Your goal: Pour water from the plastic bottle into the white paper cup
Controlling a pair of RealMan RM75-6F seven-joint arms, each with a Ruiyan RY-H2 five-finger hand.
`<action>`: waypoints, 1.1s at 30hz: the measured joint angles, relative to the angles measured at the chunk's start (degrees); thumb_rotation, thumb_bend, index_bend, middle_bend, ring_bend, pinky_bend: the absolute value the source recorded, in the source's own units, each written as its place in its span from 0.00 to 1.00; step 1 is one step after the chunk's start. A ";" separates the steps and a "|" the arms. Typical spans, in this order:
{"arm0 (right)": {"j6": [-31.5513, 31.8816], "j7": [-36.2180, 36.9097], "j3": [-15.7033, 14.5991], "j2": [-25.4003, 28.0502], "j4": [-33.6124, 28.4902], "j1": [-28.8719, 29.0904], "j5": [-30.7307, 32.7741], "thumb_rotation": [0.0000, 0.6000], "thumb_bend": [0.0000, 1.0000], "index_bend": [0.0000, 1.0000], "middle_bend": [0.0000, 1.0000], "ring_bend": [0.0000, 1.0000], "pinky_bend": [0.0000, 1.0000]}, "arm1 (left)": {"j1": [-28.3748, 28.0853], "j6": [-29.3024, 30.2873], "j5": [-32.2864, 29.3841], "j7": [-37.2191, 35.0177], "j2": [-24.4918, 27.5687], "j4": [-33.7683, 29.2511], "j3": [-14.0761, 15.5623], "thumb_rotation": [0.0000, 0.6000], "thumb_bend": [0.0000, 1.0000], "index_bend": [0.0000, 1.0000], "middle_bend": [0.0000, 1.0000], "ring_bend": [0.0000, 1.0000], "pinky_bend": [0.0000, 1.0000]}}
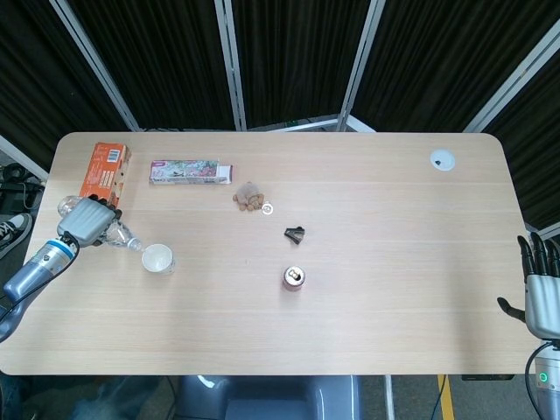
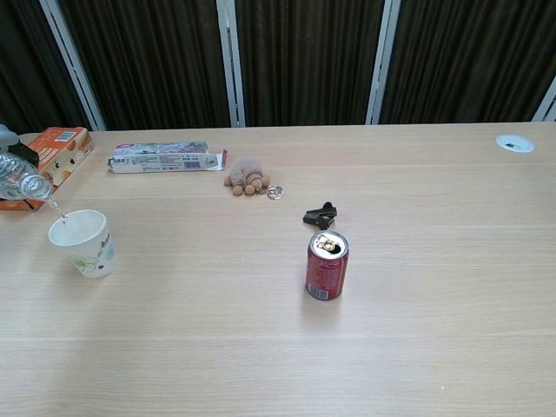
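left hand [image 1: 87,220] clamped on tilted plastic bottle [image 1: 120,234], body mostly hidden, thin stream into white paper cup [image 2: 83,242] near table's left edge, right hand [image 1: 542,289] fingers apart, cut off at frame edge

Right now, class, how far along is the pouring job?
Done: the left hand holds the bottle tilted, mouth just above the cup. In hand: a thin stream runs from the bottle's mouth into the cup, so pouring has begun. Left: filling the cup, whose level cannot be seen, and righting the bottle. The right hand hangs idle off the table's edge.
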 measured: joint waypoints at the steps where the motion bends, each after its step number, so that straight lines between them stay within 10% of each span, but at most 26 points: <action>1: -0.01 -0.02 -0.01 -0.01 0.00 0.01 0.00 1.00 0.00 0.00 0.00 0.00 0.00 | 0.03 0.08 -0.01 -0.05 -0.06 0.16 0.00 1.00 0.40 0.55 0.46 0.37 0.36; 18: -0.14 -0.18 0.02 -0.07 0.09 0.05 0.26 1.00 0.00 0.00 0.00 0.00 0.00 | 0.60 1.55 -1.03 -8.85 -0.14 -0.08 -0.81 1.00 0.38 0.55 0.46 0.37 0.36; 33: -0.29 -0.65 0.01 -0.14 -0.15 0.19 0.36 1.00 0.00 0.00 0.00 0.00 0.00 | 0.35 2.80 -6.29 -38.91 3.30 -10.96 -6.39 1.00 0.35 0.57 0.46 0.37 0.36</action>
